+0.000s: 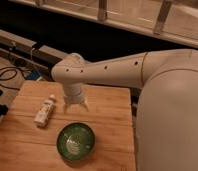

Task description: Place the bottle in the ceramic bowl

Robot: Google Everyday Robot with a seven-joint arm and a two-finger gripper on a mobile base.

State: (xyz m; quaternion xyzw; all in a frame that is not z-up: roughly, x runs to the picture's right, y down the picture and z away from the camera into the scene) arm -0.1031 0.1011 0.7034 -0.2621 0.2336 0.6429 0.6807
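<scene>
The whitish-cream bottle [45, 111] lies on its side on the wooden table [108, 131], at the left, cap pointing to the far side. The green ceramic bowl [76, 141] stands nearer the front, to the right of the bottle, with nothing in it. My gripper [75, 105] hangs from the white arm over the table's middle, just behind the bowl and to the right of the bottle, touching neither. It holds nothing.
The white arm [117, 72] reaches in from the right and its bulky body [172, 115] fills the right side. Black cables [9, 75] lie on the floor at the left. A dark rail [22, 47] runs behind the table.
</scene>
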